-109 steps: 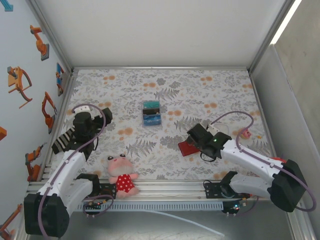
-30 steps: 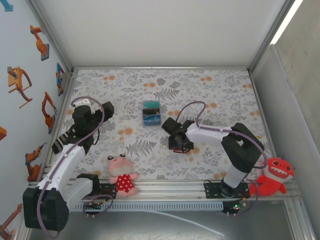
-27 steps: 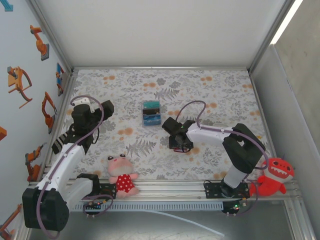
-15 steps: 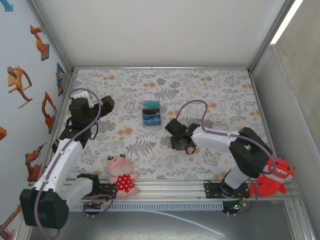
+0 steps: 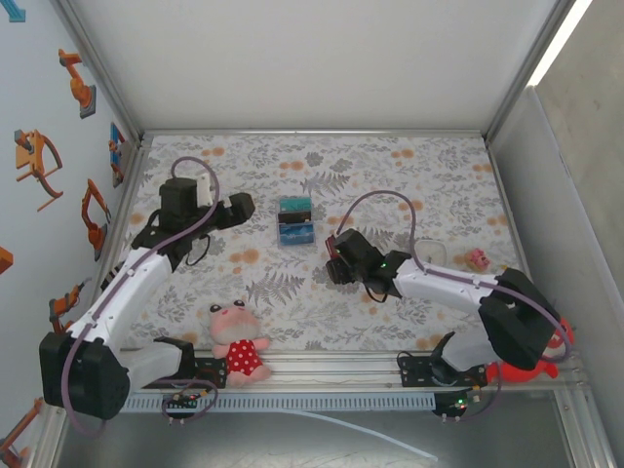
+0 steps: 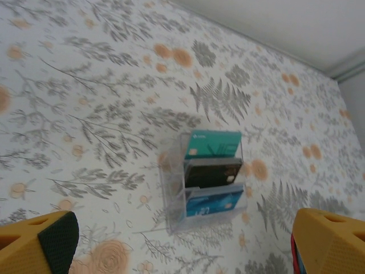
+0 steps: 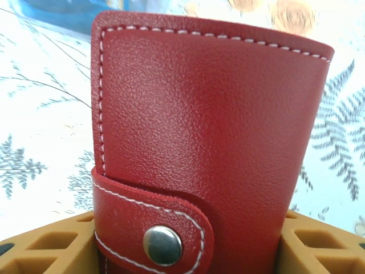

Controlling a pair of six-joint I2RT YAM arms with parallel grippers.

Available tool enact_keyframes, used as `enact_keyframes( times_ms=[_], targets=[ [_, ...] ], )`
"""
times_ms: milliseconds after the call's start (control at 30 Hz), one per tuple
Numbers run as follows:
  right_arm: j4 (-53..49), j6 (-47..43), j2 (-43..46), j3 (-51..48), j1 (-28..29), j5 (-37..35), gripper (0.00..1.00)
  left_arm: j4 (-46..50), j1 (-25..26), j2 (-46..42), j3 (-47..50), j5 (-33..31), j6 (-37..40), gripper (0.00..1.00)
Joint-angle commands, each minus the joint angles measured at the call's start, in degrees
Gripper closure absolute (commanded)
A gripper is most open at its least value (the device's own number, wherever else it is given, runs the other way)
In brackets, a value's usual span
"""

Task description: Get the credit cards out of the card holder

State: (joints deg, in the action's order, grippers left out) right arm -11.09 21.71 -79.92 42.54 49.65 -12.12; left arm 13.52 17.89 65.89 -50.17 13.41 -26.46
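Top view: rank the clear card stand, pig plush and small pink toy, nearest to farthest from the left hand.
1. Clear card stand, just right of the left hand.
2. Pig plush, at the near edge.
3. Small pink toy, far right.

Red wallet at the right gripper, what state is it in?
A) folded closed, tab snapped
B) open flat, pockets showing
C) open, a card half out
A: in the right wrist view the red wallet stands folded closed between the fingers of the right gripper, its tab fastened by the metal snap.
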Motion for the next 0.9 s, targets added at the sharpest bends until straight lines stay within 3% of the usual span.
enact_keyframes(
  times_ms=[0, 367, 867],
  targets=[
    [6.4, -6.5, 3.1, -0.8, 0.0, 0.9, 0.47, 4.1, 2.9, 2.3, -4.5, 5.8, 4.8, 0.03],
    [12.5, -12.3, 5.3, -0.3, 0.0, 5.5, 0.47, 3.5, 11.9, 12.0, -11.7, 19.7, 5.1, 0.03],
    [14.4, -13.0, 5.9, 1.3, 0.7, 7.2, 0.48, -6.3, 15.3, 19.4, -11.3, 26.6, -3.8, 0.01]
  ],
)
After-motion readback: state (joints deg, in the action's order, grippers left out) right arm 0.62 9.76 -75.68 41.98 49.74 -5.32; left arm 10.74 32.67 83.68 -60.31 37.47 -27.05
